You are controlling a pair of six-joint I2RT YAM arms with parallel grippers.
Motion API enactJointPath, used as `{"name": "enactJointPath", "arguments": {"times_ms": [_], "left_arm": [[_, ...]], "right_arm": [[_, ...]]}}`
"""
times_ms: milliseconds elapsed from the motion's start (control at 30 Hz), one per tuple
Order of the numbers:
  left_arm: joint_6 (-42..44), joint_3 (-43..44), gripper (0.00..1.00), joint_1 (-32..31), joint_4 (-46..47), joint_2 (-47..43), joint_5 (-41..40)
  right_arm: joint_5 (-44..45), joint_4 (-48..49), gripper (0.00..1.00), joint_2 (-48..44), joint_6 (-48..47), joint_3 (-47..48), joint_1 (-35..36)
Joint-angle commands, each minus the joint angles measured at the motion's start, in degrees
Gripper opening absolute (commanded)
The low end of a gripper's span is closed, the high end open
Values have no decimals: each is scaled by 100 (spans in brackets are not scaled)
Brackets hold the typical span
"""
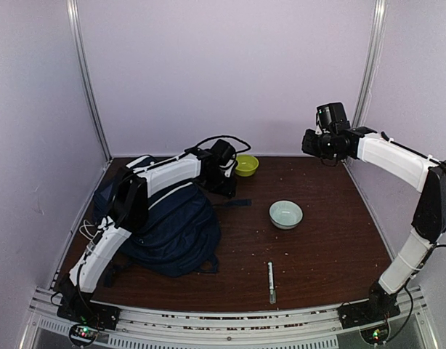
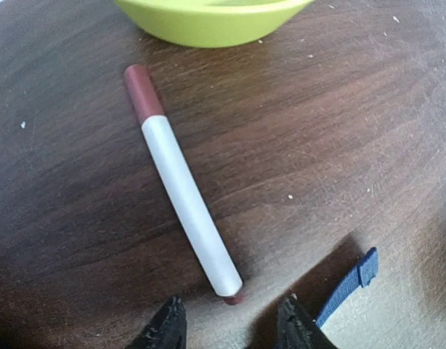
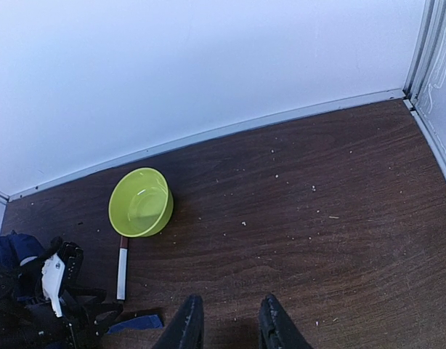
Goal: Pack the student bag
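The navy-blue student bag lies on the left of the table, under my left arm. My left gripper is open and empty, low over the table just short of the near end of a white marker with a dark red cap. The marker lies beside the lime-green bowl. A blue strap end of the bag lies to the right of the fingers. My right gripper is open and empty, high above the back right of the table. It sees the marker and the green bowl.
A pale green bowl stands mid-table. A second pen lies near the front edge. The lime-green bowl stands at the back near the wall. Walls enclose the table on three sides.
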Motion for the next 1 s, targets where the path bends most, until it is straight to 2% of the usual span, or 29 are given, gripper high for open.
{"name": "enactJointPath", "arguments": {"times_ms": [0, 133, 300, 367, 533, 633, 700, 800, 900, 967], "left_arm": [[449, 445, 42, -5, -530, 271, -527], [698, 505, 41, 11, -781, 293, -838], [762, 506, 42, -6, -641, 294, -35], [816, 465, 46, -43, -464, 288, 308], [109, -143, 49, 42, 272, 31, 456], [-246, -520, 49, 149, 607, -205, 154], [-170, -426, 52, 141, 658, -217, -100], [196, 215, 55, 18, 422, 82, -354], [356, 682, 52, -23, -16, 435, -118], [385, 570, 48, -10, -103, 380, -107]], "right_arm": [[-33, 56, 28, -72, -40, 100, -51], [-66, 51, 28, -62, -40, 102, -76], [-90, 83, 28, -80, 10, 78, -96], [-116, 85, 28, -73, 33, 67, -104], [-148, 27, 28, -102, 40, 43, -105], [-158, 30, 28, -133, 41, -21, -110], [-149, 45, 28, -149, 34, -70, -106], [-129, 74, 28, -155, 40, -86, -105], [-117, 43, 28, -145, 9, -44, -113], [-64, 46, 29, -165, -19, -46, -122]]}}
